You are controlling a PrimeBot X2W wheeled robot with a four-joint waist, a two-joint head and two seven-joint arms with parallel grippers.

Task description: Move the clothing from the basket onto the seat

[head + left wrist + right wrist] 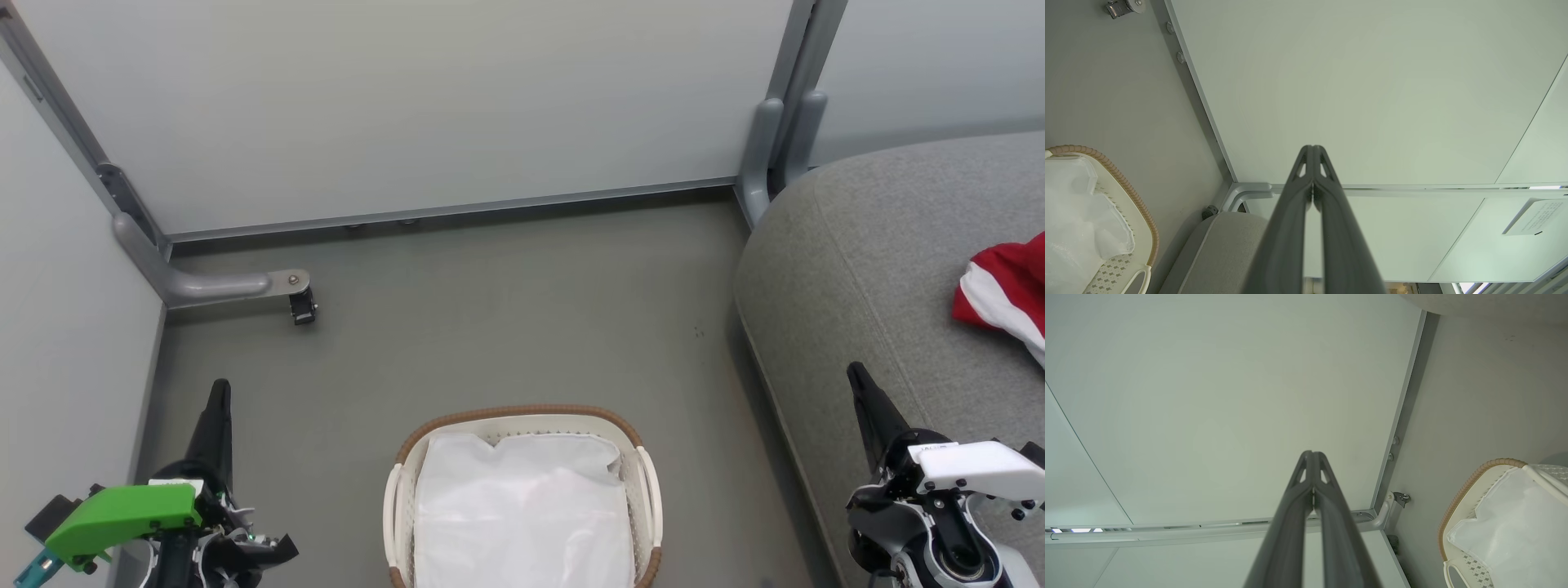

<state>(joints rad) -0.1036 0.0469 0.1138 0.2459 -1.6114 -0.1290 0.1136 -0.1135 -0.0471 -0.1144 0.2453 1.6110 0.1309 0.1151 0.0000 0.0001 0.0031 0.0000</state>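
The oval white basket (pixel 645 482) with its brown rim stands on the floor at the bottom centre, and a plain white cloth (pixel 522 510) covers its inside. Red clothing (pixel 1008 282) with a white stripe lies on the grey seat (pixel 865 245) at the right edge, partly cut off. My left gripper (pixel 219 392) is shut and holds nothing, left of the basket. My right gripper (pixel 857 377) is shut and holds nothing, over the seat's front edge. Both wrist views show shut fingertips, the left gripper (pixel 1313 150) and the right gripper (pixel 1312 455), with the basket (pixel 1141 204) (pixel 1457 502) to one side.
Pale partition walls (pixel 408 106) with grey frames close off the back and left. A grey bracket with a small black caster (pixel 302 306) juts out on the floor at the left. Grey floor (pixel 506 318) lies between the basket and the back wall.
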